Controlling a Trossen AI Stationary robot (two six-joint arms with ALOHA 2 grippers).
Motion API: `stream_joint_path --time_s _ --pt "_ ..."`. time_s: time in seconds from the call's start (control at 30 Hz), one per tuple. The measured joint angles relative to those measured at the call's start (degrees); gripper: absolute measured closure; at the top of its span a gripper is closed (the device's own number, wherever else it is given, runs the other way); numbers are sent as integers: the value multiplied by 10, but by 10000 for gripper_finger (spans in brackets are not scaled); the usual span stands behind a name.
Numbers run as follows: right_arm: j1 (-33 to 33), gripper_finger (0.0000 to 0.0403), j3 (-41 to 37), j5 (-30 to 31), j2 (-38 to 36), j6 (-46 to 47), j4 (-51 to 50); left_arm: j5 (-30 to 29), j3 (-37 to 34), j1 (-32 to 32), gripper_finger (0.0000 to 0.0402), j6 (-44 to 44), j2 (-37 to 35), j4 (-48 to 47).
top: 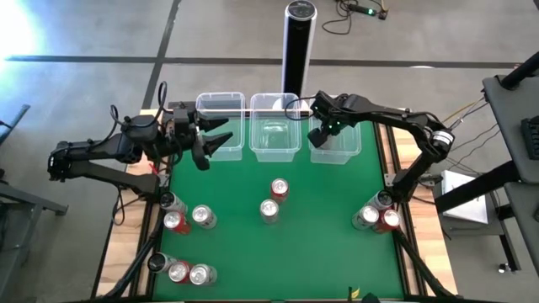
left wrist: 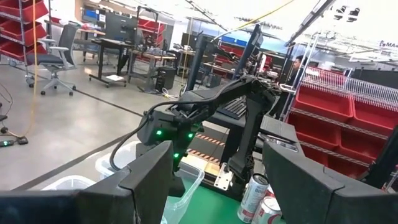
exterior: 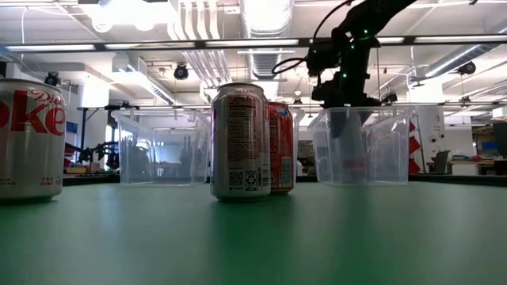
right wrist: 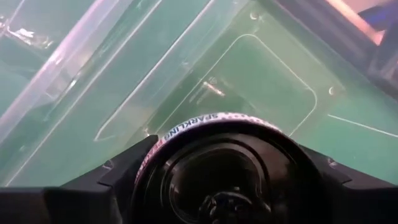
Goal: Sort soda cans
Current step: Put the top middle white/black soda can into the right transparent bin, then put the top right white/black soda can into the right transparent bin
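Right hand (top: 322,135) is clamped on a soda can (right wrist: 214,168) inside the right tub (top: 337,152); left hand (top: 221,135) spread apart near the left tub (top: 221,104).

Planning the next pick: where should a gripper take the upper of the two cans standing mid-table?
Grip the can across its round body, coming straight down from above. It stands upright, and another can stands close on the near side, so the fingers probably fit best on its left and right.
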Motion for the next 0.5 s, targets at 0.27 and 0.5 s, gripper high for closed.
stream_joint_path --time_s 0.27,0.5 --pt "-1 55 23 -2 -23 15 -16 0 0 0 168 0 -7 0" --pt "1 35 108 0 -65 15 -91 0 0 0 168 0 -10 0"
